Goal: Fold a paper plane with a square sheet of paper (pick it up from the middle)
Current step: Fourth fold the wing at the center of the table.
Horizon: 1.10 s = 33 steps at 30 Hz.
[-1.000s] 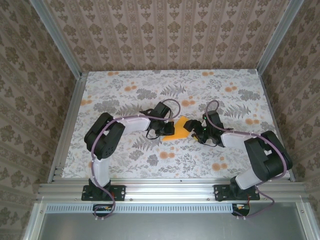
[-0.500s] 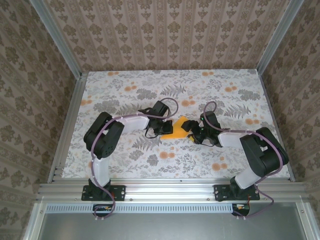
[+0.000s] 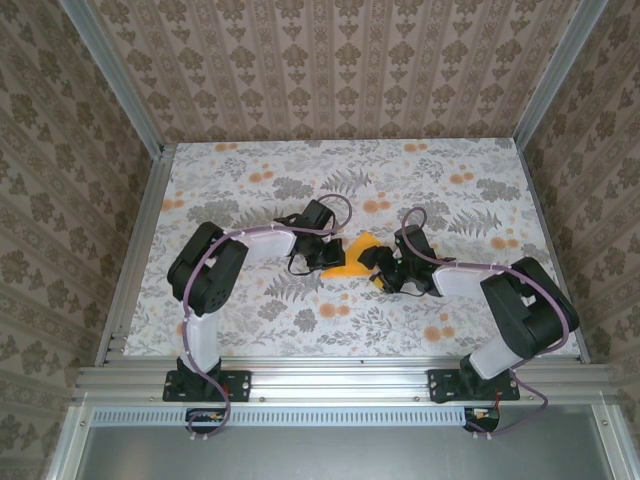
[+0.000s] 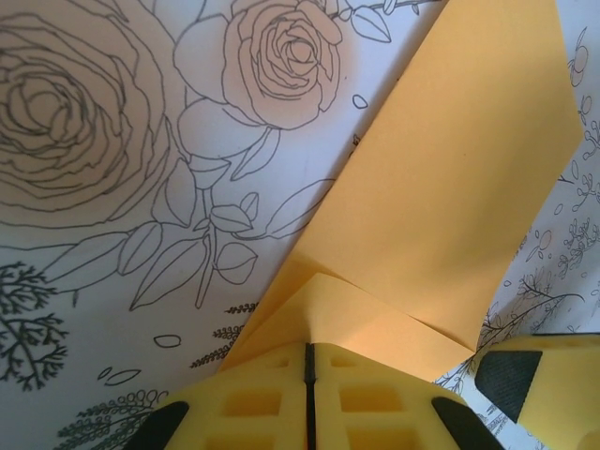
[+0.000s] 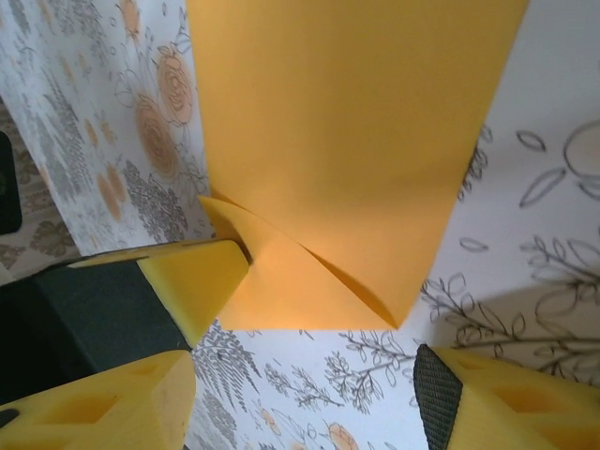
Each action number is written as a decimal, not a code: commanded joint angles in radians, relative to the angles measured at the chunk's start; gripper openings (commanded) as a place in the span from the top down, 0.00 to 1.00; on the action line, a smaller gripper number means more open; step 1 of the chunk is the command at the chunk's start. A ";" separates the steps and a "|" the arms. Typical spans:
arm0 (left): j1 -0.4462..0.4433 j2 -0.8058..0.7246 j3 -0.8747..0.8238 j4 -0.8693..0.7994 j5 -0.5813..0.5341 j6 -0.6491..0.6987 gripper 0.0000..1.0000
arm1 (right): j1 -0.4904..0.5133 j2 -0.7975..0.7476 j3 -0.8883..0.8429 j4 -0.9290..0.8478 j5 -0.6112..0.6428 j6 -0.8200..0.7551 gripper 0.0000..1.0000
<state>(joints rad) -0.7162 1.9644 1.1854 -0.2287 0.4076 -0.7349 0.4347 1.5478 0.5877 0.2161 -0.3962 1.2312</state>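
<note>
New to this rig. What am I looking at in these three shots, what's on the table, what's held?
Two robot arms, each ending in a two-finger gripper, bolted to the near table edge. The overhead camera sees both: left arm, right arm. The other two pictures come from cameras on each wrist, looking past yellow fingers. On the flowered tablecloth lies one partly folded orange sheet of paper. The left gripper is shut, pinching its folded corner. The right gripper is open near the sheet, holding nothing.
</note>
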 commanded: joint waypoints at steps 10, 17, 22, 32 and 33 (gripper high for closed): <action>0.005 0.032 -0.011 -0.015 0.023 -0.017 0.90 | 0.013 0.050 0.079 -0.093 0.057 0.042 0.37; 0.005 0.031 -0.015 -0.012 0.026 -0.014 0.90 | 0.016 0.058 0.087 -0.123 0.070 0.045 0.38; 0.004 0.033 -0.016 -0.014 0.029 -0.011 0.90 | 0.015 0.068 0.099 -0.116 0.085 0.038 0.39; 0.005 0.033 -0.016 -0.017 0.029 -0.008 0.90 | 0.015 0.041 0.103 -0.085 0.096 0.021 0.50; 0.004 0.033 -0.016 -0.017 0.029 -0.009 0.90 | 0.015 0.036 0.099 -0.079 0.098 0.018 0.52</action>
<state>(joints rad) -0.7162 1.9686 1.1851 -0.2241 0.4267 -0.7406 0.4435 1.6009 0.6746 0.1490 -0.3214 1.2507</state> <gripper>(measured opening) 0.100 0.496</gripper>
